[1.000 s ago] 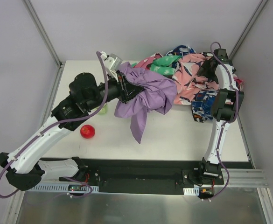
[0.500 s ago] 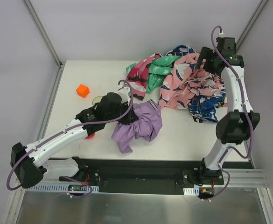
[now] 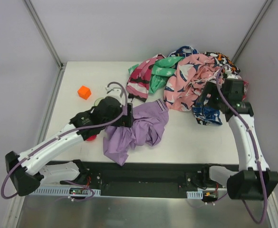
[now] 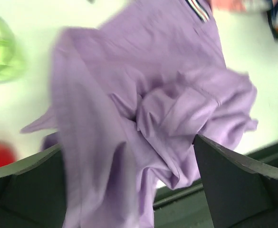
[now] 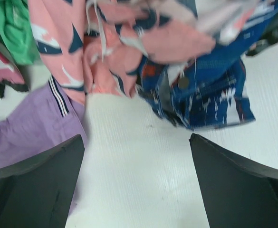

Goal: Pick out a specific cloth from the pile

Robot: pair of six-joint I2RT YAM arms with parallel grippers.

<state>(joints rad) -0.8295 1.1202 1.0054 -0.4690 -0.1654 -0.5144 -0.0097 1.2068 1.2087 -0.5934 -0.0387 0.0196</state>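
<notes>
My left claw (image 4: 129, 156) stood wide open, one finger on either side of the bunched purple cloth (image 3: 143, 126), with no pinch on it. The cloth lay crumpled on the table (image 3: 186, 137), apart from the pile (image 3: 186, 78), in front of it and to its left. Its striped hem was just beside the pink printed cloth (image 5: 115, 47). My right claw (image 5: 135, 137) was spread too and held nothing, above bare table near a blue cloth (image 5: 210, 95). An orange cube (image 3: 84, 92) sat well apart on the left.
</notes>
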